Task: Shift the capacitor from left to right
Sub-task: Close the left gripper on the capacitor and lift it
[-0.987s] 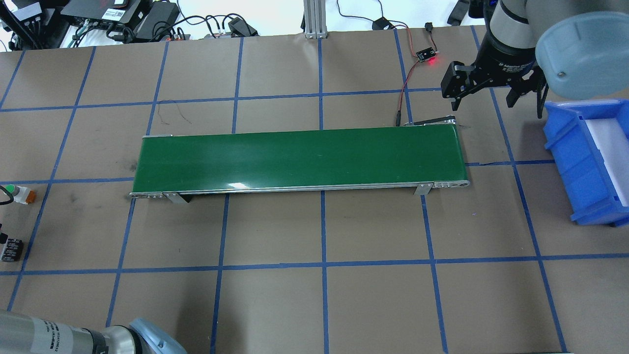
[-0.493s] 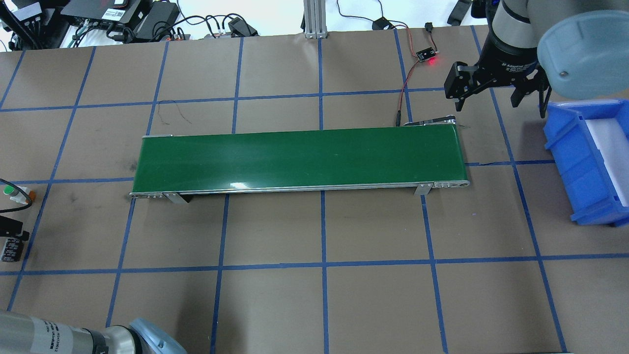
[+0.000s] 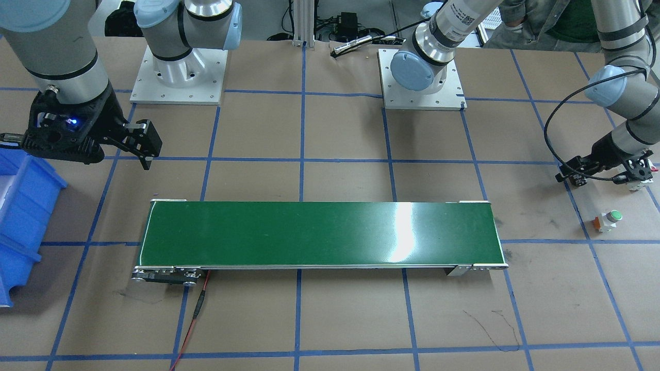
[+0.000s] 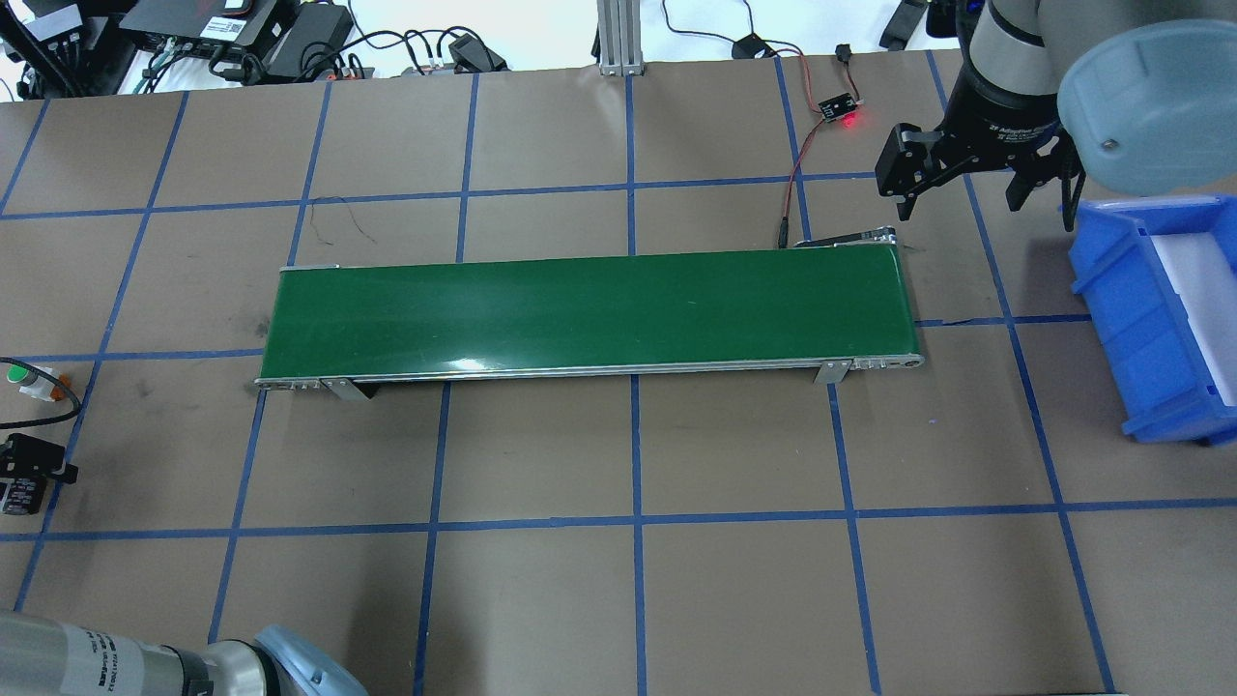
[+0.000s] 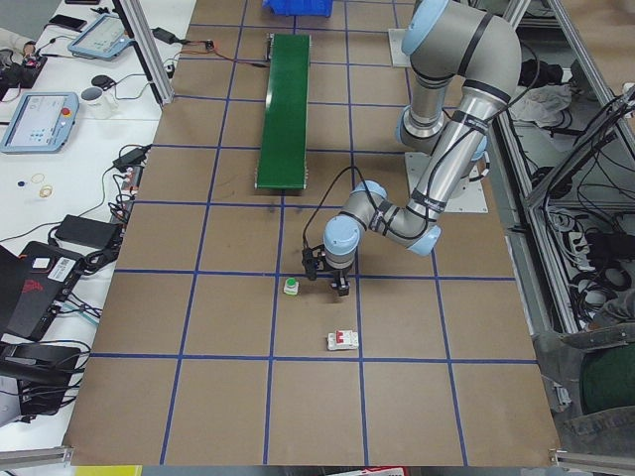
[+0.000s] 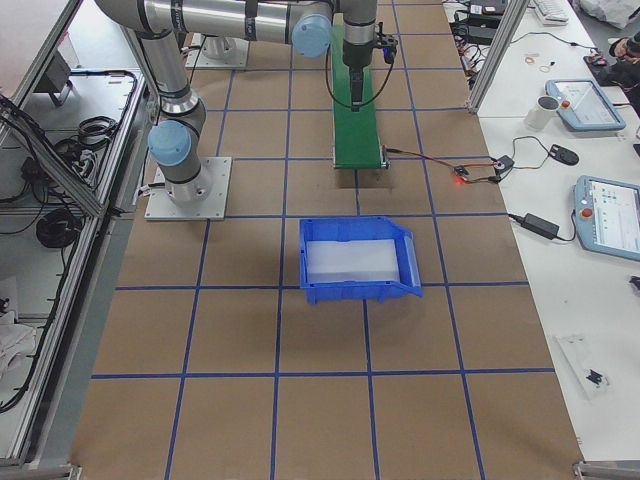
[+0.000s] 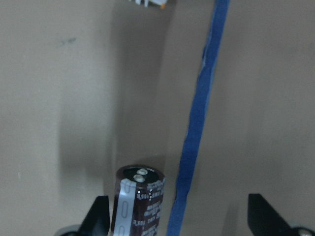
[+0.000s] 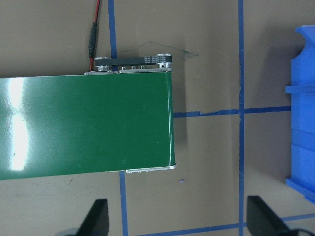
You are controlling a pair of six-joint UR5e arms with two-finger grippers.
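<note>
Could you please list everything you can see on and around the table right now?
conveyor belt: 1, green, table centre
bin: 1, blue, table's right end
capacitor: 1, black, far left, between the left gripper's fingers
push button: 1, white with green cap, far left near the capacitor
circuit breaker: 1, white with red tab, left end
sensor board: 1, black, red light, behind the belt's right end
table: 1, brown, blue tape grid
left gripper: 1, black, open
right gripper: 1, black, open, by the belt's right end
</note>
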